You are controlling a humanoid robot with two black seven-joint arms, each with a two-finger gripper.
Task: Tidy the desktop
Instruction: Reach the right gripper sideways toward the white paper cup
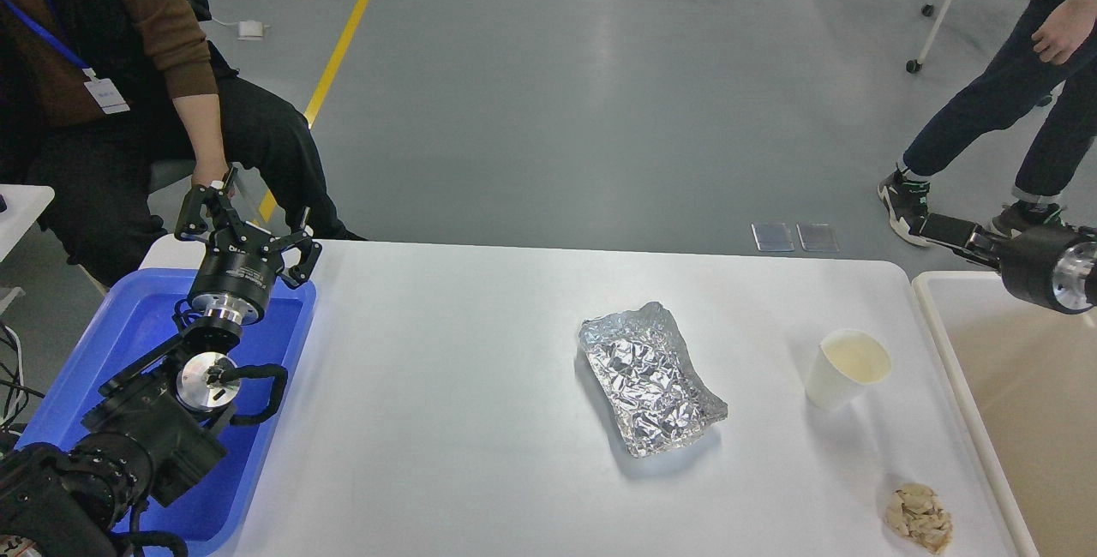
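The white desktop (463,403) holds a crumpled foil tray (650,379) right of centre, a white paper cup (845,368) with pale liquid near the right side, and a crumpled brown paper wad (919,517) at the front right corner. My left gripper (247,227) is open and empty, raised over the far end of the blue tray (94,351). My right gripper (936,229) points left, off the table's far right corner above the beige tub (1020,403). It is seen thin and dark, so its fingers cannot be told apart.
A seated person (103,94) is close behind the blue tray, with a hand near my left gripper. Another person's legs (994,111) stand on the floor at the far right. A yellow floor line (343,43) runs behind the table.
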